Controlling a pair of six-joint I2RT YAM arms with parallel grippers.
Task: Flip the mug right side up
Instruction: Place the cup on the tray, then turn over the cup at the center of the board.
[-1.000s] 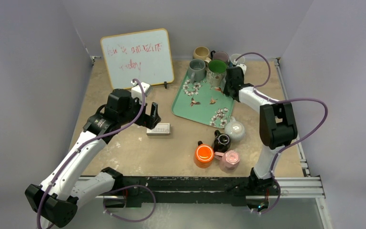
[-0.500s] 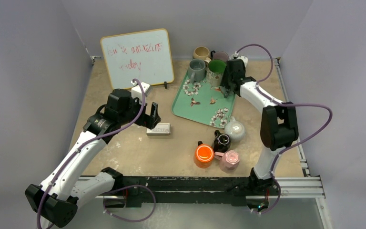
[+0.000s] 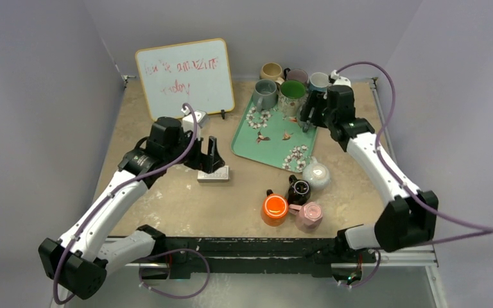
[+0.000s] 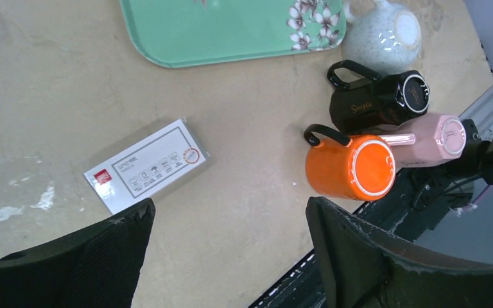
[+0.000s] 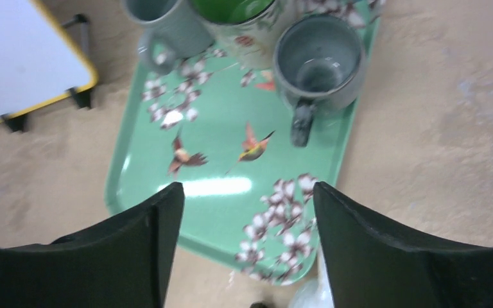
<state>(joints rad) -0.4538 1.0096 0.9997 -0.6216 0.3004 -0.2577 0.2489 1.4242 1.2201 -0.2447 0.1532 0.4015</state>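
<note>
A grey-blue mug (image 5: 319, 64) stands upright on the green tray (image 5: 218, 192), its handle towards my right gripper (image 5: 247, 247). That gripper hangs open above the tray, empty, clear of the mug. In the top view the right gripper (image 3: 309, 114) covers that mug. Near the front, several mugs stand upside down: orange (image 4: 350, 167), black (image 4: 379, 99), pink (image 4: 430, 138) and speckled white (image 4: 385, 35). My left gripper (image 4: 228, 256) is open and empty over bare table, left of the orange mug (image 3: 275, 207).
A grey mug (image 5: 167, 25) and a green-lined mug (image 5: 244, 19) also stand upright on the tray. More mugs (image 3: 297, 75) stand behind it. A white card (image 4: 144, 165) lies under the left gripper (image 3: 213, 156). A whiteboard (image 3: 185, 77) leans at the back left.
My right gripper has opened, let go of the grey-blue mug on the tray and drawn back, its elbow swinging right. The left gripper has shifted slightly right, over the card.
</note>
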